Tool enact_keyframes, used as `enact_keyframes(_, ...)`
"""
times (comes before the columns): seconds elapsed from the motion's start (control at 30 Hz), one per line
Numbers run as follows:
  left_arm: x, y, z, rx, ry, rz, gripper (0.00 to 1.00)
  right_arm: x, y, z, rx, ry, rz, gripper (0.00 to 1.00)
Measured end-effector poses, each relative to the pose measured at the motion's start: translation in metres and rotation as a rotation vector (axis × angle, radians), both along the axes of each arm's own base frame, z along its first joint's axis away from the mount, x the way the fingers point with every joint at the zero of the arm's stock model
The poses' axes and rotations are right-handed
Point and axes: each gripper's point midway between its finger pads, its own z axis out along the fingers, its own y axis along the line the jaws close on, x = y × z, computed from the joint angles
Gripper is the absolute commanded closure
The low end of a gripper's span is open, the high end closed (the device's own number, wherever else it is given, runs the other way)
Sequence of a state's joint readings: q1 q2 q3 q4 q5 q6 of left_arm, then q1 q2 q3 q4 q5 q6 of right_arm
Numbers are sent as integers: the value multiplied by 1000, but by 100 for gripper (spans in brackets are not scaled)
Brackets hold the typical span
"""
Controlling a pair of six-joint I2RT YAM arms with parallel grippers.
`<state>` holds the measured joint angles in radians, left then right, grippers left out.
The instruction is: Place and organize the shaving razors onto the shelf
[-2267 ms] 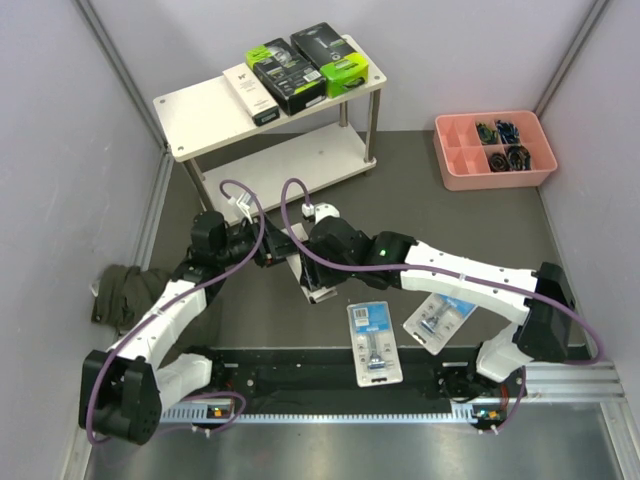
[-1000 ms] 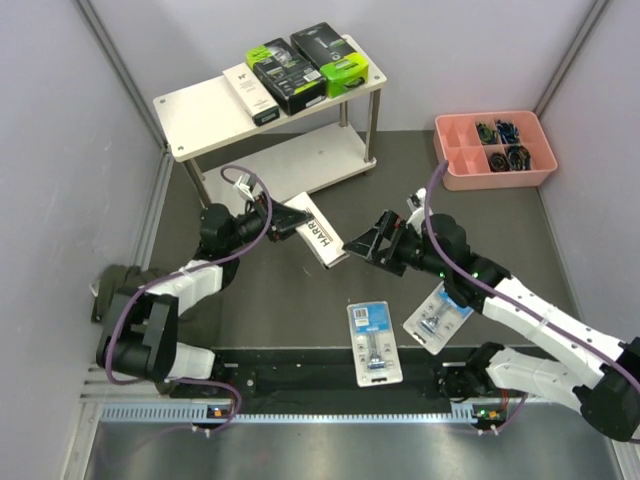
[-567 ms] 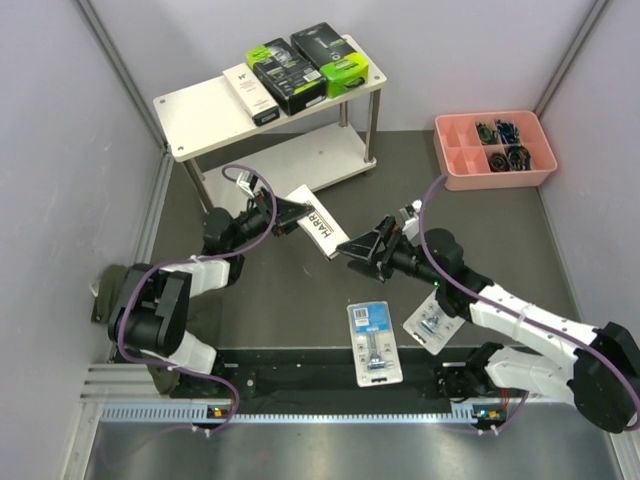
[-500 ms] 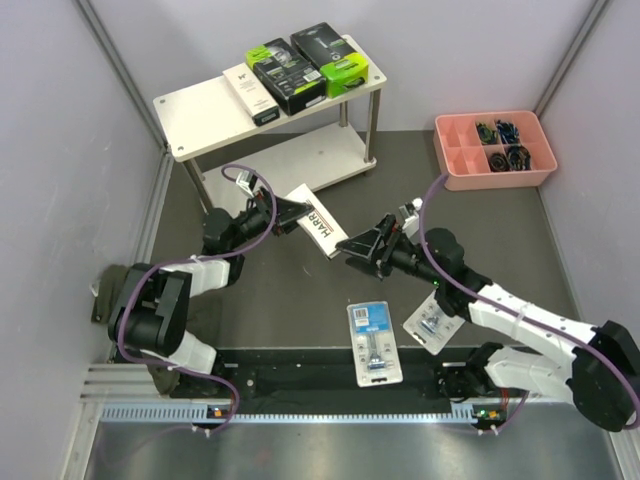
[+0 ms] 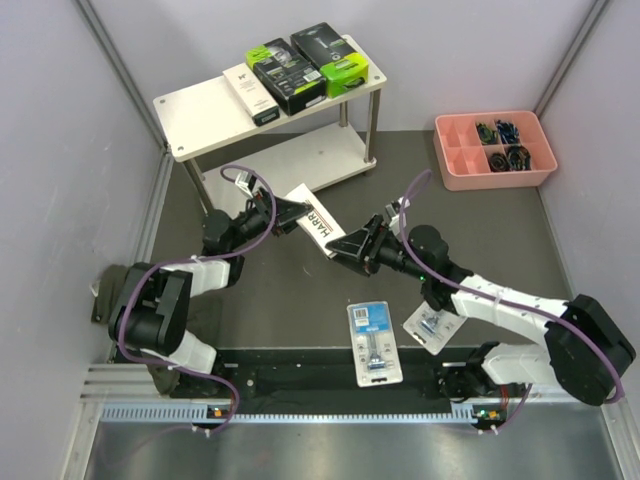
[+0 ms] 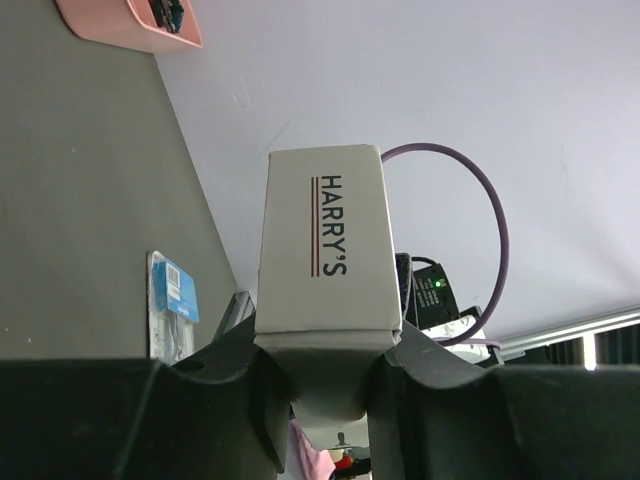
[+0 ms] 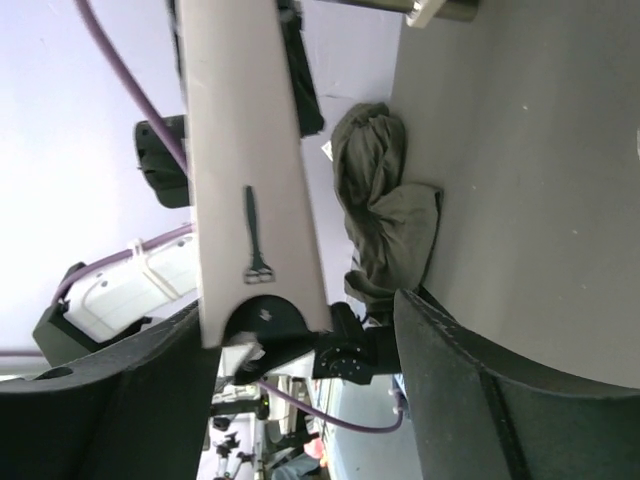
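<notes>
Mid-frame, the left arm stretches rightward, its pincer (image 5: pixel 287 215) clamped on one end of a white Harry's box (image 5: pixel 318 226) held in the air. The right arm reaches in from lower right, its pincer (image 5: pixel 347 250) spread wide around the box's other end. The shelf (image 5: pixel 200 110) stands upper left.

This is a robot test cell in a lab. The left arm (image 5: pixel 205 272) and the right arm (image 5: pixel 500 300), both white and black, are mounted at the near edge of a dark grey tabletop (image 5: pixel 270 320), beside a toothed metal rail (image 5: pixel 330 413). Purple cables (image 5: pixel 237 170) loop off them. Plain pale walls (image 5: pixel 60 120) box the tabletop in. A small shelf (image 5: pixel 200 110) carrying razor packs (image 5: pixel 300 65) stands at the far left corner, and a pink tray (image 5: pixel 455 178) at the far right.
</notes>
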<state>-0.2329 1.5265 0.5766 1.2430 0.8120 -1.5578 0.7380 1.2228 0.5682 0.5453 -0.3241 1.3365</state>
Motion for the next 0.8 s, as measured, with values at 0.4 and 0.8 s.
enact_keyframes(0.4, -1, 0, -2, -11, 19, -1, 89, 3, 3, 16, 42, -48, -6, 72)
enact_keyframes(0.8, -2, 0, -3, -15, 29, -3, 26, 3, 3, 12, 33, -39, -7, 87)
